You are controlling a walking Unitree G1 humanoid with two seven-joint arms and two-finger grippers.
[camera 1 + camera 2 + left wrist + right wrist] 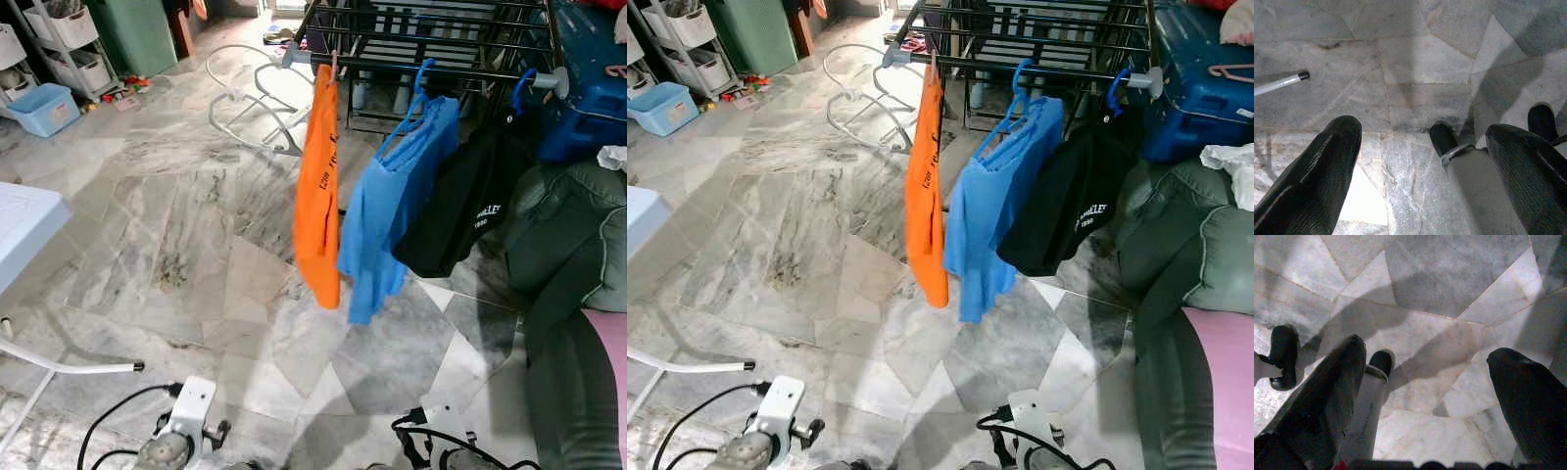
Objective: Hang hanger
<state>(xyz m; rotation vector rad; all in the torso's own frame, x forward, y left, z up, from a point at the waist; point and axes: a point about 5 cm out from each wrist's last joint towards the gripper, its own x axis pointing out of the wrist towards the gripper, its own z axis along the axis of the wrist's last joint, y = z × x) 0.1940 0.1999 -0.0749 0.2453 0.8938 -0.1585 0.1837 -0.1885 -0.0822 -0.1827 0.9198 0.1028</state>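
Note:
A black drying rack (pixel 441 39) stands ahead at the far side of the marble floor. From its front rail (pixel 470 72) hang an orange garment (pixel 318 186), a blue shirt (pixel 392 206) on a blue hanger (pixel 419 83), and a black shirt (pixel 460 206) on another blue hanger (pixel 519 90). Both arms hang low at my sides, the left arm (pixel 186 421) and the right arm (pixel 436 431). My left gripper (pixel 1425 132) is open over bare floor. My right gripper (pixel 1429 352) is open too, with nothing between its fingers.
A grey-green sofa (pixel 578 245) lies at the right, with a blue case (pixel 588 88) behind it. A white table (pixel 20 220) and its leg (pixel 69 367) are at the left. A white tubular frame (pixel 255 98) lies on the floor, with a blue bin (pixel 44 108) far left.

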